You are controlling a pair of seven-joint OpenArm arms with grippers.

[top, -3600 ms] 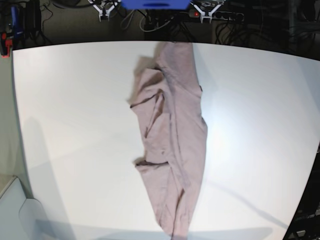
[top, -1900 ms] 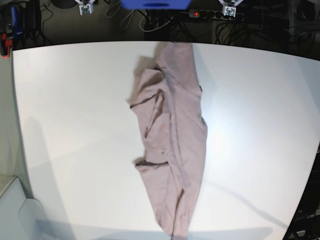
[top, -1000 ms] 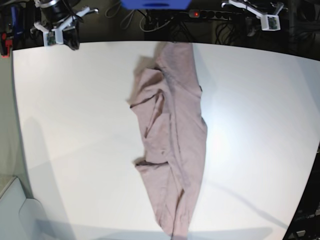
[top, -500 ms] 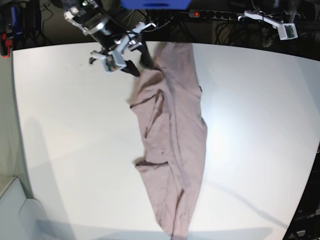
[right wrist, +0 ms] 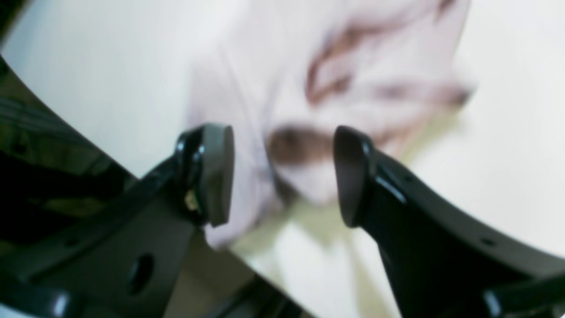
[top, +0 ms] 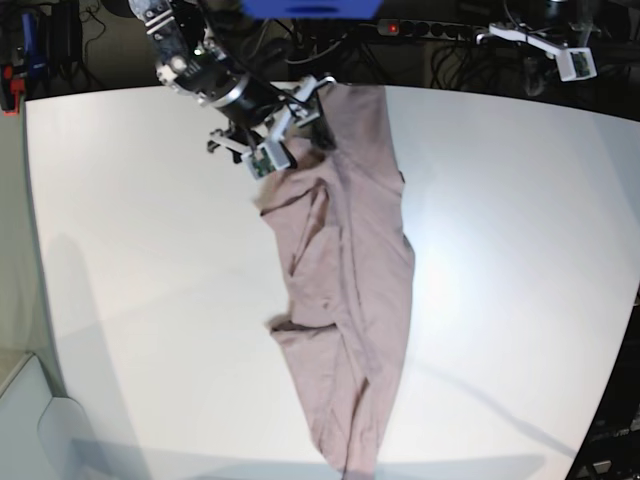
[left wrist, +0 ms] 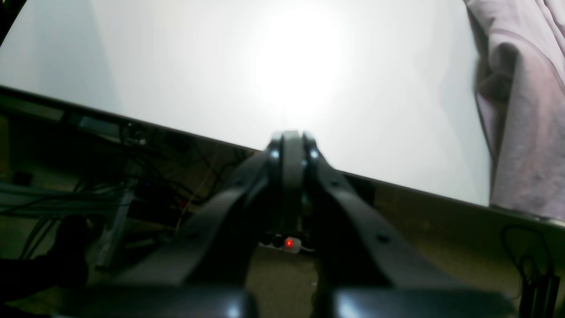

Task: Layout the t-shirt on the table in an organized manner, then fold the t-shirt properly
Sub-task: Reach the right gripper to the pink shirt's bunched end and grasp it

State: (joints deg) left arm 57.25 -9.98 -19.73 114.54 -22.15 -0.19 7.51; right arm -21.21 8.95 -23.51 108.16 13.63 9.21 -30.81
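The dusty-pink t-shirt (top: 345,270) lies crumpled in a long strip down the middle of the white table (top: 130,250), from the far edge to the near edge. My right gripper (top: 300,135) hovers open over the shirt's far-left bunched part. In the right wrist view the gripper (right wrist: 282,176) has its fingers (right wrist: 216,172) spread on either side of blurred pink cloth (right wrist: 309,101), holding nothing. My left gripper (top: 572,62) is shut and empty beyond the table's far right edge. In the left wrist view it (left wrist: 289,141) points at the table edge, with the shirt (left wrist: 525,110) at the right.
Behind the far table edge are dark cables and a power strip with a red light (top: 400,28), also seen under the left gripper (left wrist: 288,243). A blue object (top: 310,8) sits at the top centre. A red item (top: 10,85) is at the far left.
My right arm swung in from the back left and now reaches over the shirt's far-left part with its gripper open. My left arm moved out to the far right and stays there.
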